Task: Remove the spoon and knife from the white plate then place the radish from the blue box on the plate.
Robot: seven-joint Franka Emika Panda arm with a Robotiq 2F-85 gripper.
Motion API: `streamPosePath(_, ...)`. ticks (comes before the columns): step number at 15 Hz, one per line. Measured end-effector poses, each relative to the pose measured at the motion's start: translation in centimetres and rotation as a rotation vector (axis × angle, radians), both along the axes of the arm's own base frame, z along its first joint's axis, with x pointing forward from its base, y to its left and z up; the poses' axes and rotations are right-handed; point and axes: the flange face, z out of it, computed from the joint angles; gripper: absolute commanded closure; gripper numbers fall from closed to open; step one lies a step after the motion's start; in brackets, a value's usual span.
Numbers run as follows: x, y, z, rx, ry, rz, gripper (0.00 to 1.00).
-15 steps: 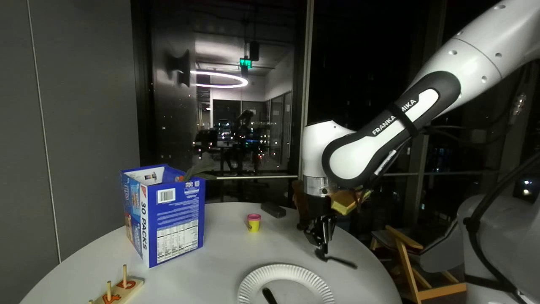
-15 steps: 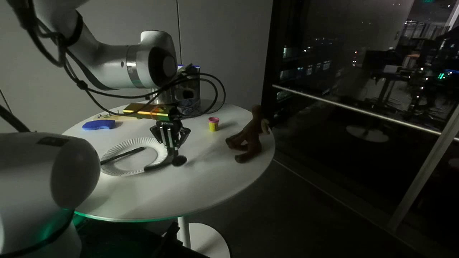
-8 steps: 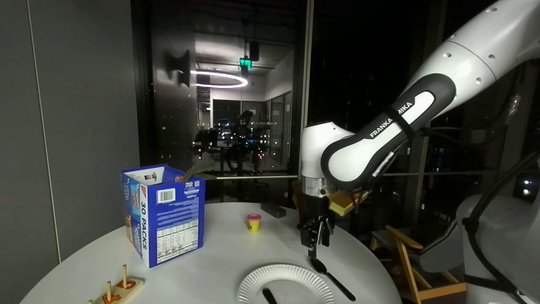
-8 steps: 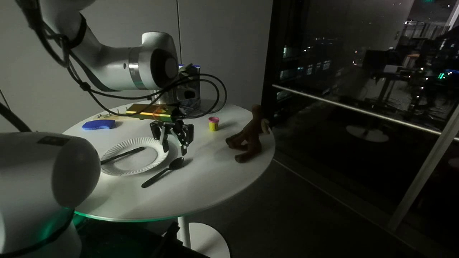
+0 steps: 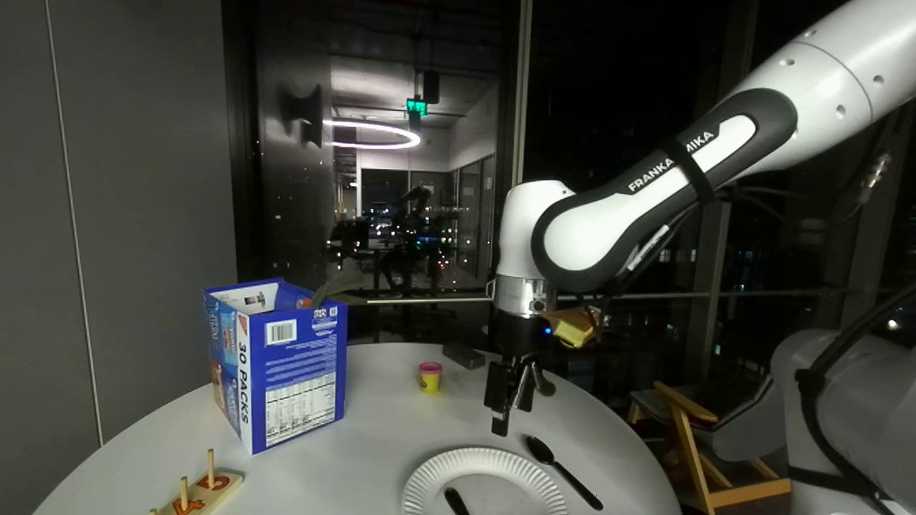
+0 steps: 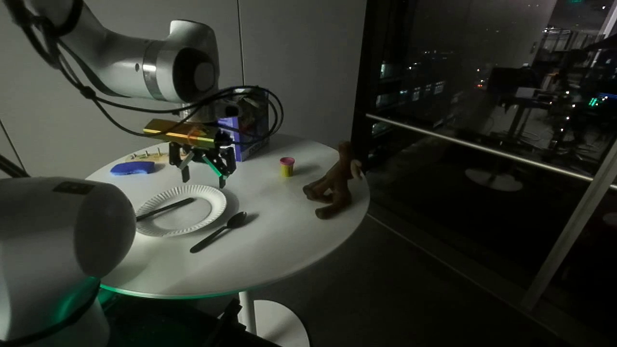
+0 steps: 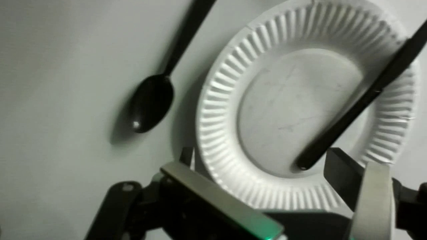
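Knife (image 7: 362,103) on white plate (image 7: 218,113), one end over rim; spoon (image 7: 153,103) on table (image 6: 284,236) just beside; blue box (image 5: 293,379) well apart. Gripper (image 6: 204,181) raised nearby, jaws spread wide, empty. Knife removal seems in hand; next: align, descend, pinch.

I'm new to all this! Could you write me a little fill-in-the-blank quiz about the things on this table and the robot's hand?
1. Of the black spoon and black knife, only the ____ lies on the paper plate.
2. The open hand grips ____.
3. The yellow tub has a ____ lid.
4. The blue carton reads "30 ____".

Missing words: knife; nothing; pink; PACKS.
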Motion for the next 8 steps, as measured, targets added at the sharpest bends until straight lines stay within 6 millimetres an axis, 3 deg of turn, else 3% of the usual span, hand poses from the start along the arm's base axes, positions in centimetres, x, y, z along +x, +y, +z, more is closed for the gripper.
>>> streamPosePath(2, -0.5, 2.8, -0.4, 0.046, 0.033, 0.018, 0.0)
streamPosePath(6, -2.0, 9.0, -3.4, 0.044, 0.064, 0.008, 0.0)
streamPosePath(7, -2.1, 10.1, -4.1, 0.031, 0.052, -0.01, 0.23)
streamPosePath(8, -2.2, 11.1, -4.7, 0.02, 0.031, -0.037, 0.2)
